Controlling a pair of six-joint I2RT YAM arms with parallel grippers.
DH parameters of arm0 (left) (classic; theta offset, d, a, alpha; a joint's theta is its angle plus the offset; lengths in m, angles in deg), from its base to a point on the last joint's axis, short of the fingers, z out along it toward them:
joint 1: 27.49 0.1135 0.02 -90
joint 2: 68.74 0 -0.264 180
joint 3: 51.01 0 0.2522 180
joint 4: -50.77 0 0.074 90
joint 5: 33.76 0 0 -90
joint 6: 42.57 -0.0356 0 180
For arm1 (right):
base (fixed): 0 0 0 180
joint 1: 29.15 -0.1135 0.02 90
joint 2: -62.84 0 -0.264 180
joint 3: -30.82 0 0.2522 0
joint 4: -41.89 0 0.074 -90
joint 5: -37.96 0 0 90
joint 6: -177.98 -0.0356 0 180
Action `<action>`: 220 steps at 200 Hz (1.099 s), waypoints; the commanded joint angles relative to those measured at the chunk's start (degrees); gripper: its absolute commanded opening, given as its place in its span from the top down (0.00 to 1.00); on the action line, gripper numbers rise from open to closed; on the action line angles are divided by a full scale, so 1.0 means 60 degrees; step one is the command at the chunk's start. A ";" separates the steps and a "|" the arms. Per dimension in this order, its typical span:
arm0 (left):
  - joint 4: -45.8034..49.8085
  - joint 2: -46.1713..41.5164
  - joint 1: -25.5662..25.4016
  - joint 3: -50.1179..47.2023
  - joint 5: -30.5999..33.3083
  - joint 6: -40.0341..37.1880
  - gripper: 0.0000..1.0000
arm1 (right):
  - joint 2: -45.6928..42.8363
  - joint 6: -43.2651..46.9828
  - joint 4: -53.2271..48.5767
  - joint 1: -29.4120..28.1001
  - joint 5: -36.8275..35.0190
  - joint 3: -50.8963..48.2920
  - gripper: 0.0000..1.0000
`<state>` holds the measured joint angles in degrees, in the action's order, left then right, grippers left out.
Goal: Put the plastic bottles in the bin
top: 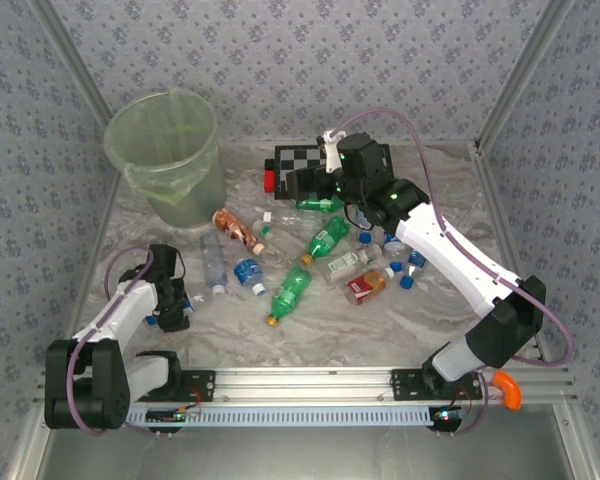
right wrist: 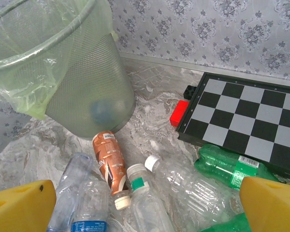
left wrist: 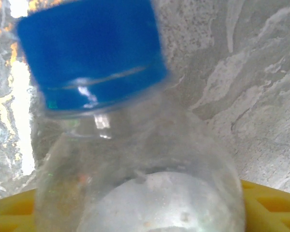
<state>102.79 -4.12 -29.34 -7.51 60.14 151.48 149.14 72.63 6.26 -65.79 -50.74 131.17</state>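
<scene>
Pick step. My left gripper (top: pixel 172 305) straddles a clear blue-capped bottle (left wrist: pixel 135 169) at 8 o'clock; can't tell if it's pinched. At 1, my right gripper (right wrist: pixel 145 212) is spread wide over the bottle pile (top: pixel 325 240). Next: firm grip, lift, carry to the bin (top: pixel 165 150) at 11.

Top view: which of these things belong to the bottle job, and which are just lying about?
Job: green bottle, orange-brown bottle, red-labelled bottle, clear bottle, other scattered bottles, bin.
Lying about: checkerboard, red block.
</scene>
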 commanded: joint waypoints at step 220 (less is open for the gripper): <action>0.0763 -0.2138 -0.1403 0.5577 0.3413 -0.5412 0.43 | 0.0311 0.0062 -0.0237 -0.0160 0.0125 0.0755 0.01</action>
<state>107.27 -18.94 -33.53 19.33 72.75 129.56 150.32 72.61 6.00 -66.23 -50.24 133.14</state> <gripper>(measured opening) 0.574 0.994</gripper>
